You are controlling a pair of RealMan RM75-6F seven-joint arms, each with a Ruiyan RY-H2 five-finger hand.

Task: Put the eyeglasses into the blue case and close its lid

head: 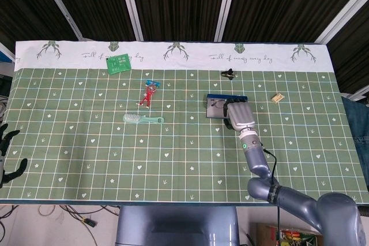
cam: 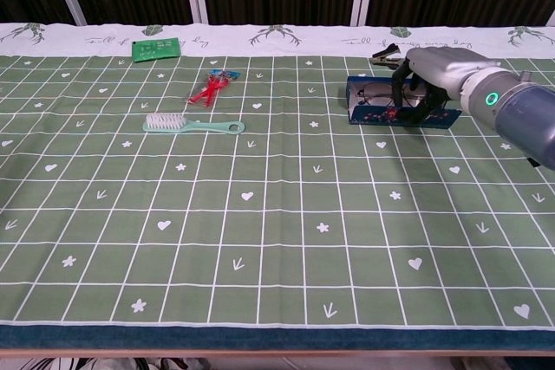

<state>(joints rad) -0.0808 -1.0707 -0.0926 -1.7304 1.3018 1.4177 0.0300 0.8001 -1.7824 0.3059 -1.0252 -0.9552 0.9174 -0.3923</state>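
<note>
Eyeglasses (cam: 375,91) lie inside the open blue case (cam: 381,113) on the desk (cam: 260,214). Right hand (cam: 431,69) reaches over it, fingers (cam: 401,84) curled down; whether they grip anything I cannot tell. Left hand (head: 7,154) rests spread at the desk edge.

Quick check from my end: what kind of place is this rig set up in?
Probably a lab or data-collection bench, not a home. A table under a green printed cloth holds unrelated props: a brush, a green circuit board and the blue case. Dark panelling stands behind, and cables hang below the near edge.
</note>
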